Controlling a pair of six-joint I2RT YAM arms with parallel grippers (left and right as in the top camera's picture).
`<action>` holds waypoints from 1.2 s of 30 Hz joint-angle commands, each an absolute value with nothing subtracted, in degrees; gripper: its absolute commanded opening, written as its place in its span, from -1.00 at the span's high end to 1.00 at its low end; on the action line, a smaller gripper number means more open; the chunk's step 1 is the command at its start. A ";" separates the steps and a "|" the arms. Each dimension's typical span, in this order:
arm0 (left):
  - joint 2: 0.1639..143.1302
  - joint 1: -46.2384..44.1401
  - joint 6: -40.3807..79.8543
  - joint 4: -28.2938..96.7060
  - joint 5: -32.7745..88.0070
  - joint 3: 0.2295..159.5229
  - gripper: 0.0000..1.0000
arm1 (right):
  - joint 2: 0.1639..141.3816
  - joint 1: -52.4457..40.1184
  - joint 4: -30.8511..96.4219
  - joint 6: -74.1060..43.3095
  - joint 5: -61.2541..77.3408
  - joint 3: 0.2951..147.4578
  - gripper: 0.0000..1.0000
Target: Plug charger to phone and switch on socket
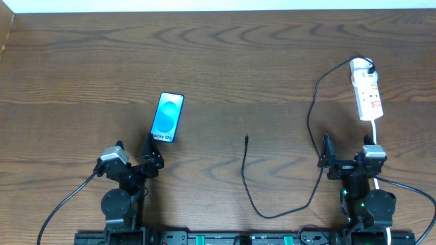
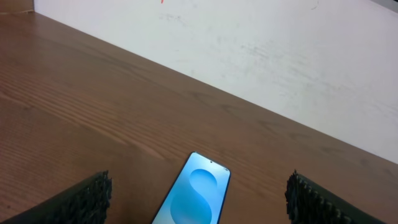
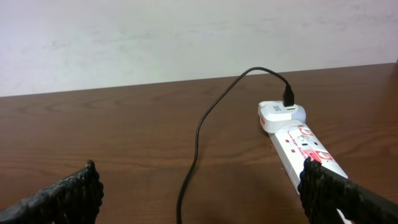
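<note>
The phone [image 1: 167, 117] lies flat, screen up and bright blue, left of centre; in the left wrist view the phone [image 2: 198, 198] sits just ahead, between the fingers. My left gripper [image 1: 154, 155] [image 2: 199, 186] is open and empty, right behind it. The charger [image 1: 249, 184] is a thin black cable. Its free tip rests mid-table and its plug [image 3: 288, 98] sits in the far end of the white socket [image 1: 366, 92] [image 3: 305, 146]. My right gripper [image 1: 327, 158] [image 3: 199, 177] hovers open and empty. The cable [image 3: 205, 115] runs between its fingers and the strip is beside the right one.
The strip's white cord [image 1: 376, 133] runs back toward the right arm's base. A pale wall [image 3: 186, 37] borders the table's far edge. Brown wood [image 1: 238, 61] spreads between phone and strip, with the cable lying on it.
</note>
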State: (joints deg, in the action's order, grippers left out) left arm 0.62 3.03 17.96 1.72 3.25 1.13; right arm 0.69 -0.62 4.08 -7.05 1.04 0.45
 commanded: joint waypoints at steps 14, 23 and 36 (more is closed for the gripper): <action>0.23 3.46 17.41 4.05 0.40 0.23 -0.78 | 0.30 -1.17 4.32 -7.68 0.34 0.30 -0.98; 0.34 3.46 17.41 4.03 0.38 0.23 -0.79 | 0.30 -1.17 4.32 -7.66 0.34 0.32 -0.98; 1.41 3.46 14.59 4.80 1.02 4.43 -0.79 | 0.30 -1.17 4.32 -7.68 0.34 0.30 -0.99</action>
State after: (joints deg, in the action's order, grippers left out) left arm 0.64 3.03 17.23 3.25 2.57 2.02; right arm 0.69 -0.62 4.08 -7.05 1.04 0.45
